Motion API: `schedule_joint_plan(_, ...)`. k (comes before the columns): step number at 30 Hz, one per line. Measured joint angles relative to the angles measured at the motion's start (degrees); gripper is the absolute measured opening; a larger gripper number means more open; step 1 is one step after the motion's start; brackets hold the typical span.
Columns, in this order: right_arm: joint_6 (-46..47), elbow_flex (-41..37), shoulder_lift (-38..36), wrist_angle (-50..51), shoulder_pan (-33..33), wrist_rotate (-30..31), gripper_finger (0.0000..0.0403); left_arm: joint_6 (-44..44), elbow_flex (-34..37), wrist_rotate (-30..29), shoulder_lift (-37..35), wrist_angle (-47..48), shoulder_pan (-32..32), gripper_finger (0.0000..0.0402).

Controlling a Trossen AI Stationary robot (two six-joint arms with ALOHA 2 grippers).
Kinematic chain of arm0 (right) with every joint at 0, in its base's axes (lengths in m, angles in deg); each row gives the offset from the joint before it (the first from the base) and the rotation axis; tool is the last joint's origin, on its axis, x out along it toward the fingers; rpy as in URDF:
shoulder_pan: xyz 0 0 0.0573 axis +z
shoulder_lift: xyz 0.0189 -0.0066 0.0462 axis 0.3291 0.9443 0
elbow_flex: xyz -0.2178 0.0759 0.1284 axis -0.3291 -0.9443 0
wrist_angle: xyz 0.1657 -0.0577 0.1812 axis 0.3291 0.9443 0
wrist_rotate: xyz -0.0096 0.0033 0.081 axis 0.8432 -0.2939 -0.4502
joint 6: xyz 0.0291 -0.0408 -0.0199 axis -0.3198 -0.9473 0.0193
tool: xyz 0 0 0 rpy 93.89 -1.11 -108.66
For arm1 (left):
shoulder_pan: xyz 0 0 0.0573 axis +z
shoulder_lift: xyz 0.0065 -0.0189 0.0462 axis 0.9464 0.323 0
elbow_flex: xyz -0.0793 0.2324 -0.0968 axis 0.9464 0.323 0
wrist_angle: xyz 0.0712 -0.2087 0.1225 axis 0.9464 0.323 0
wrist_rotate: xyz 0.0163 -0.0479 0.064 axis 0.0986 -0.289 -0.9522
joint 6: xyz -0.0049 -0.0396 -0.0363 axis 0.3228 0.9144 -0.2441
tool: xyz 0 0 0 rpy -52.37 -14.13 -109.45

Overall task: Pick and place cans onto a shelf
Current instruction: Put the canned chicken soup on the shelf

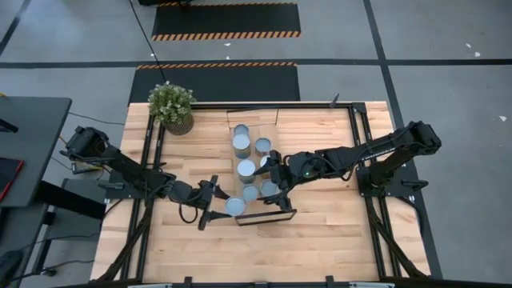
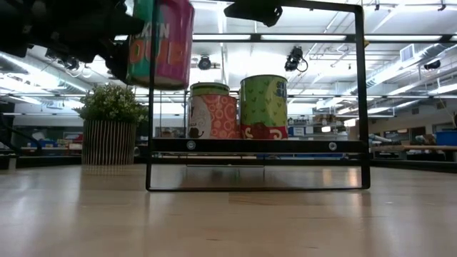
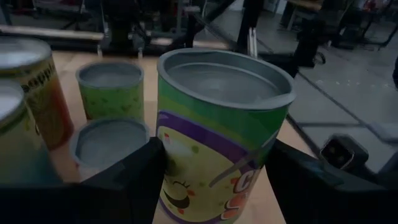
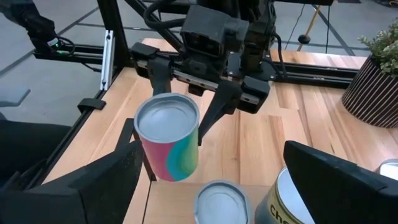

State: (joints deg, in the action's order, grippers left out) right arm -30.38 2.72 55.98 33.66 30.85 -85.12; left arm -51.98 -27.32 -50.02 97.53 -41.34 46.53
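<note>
Working down from the table (image 1: pixel 320 232): shelf (image 1: pixel 258 210) already carries several cans (image 1: pixel 241 144). My left claw (image 1: pixel 214 206) is clamped on one more can (image 1: pixel 234 206), raised at the shelf's near end, not yet set down. Left arm reaches low across; right claw (image 1: pixel 270 171) hovers spread over the shelf.

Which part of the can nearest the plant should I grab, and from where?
Likely its curved sides at mid-height, coming down from above, fingers on its left and right. The can stands upright, and another can crowds its near side.
</note>
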Motion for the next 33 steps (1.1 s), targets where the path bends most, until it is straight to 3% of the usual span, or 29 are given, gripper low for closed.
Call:
schedule_joint_plan(11, -0.2, 0.0, 0.02, 0.04, 0.0, -0.02, 0.0397, -0.52, 0.0, -0.5, 1.85, 3.11, 0.69, 0.0259)
schedule_joint_plan(26, 0.0, 0.0, 0.02, 0.0, 0.0, -0.02, 0.0397, -1.41, -0.03, -1.62, 15.65, -13.73, 0.7, 0.0259)
schedule_joint_plan(33, 0.0, 0.0, 0.04, 0.0, 0.0, -0.04, 0.0397, 0.28, -0.52, -7.15, 19.52, -15.58, 0.73, 0.0273)
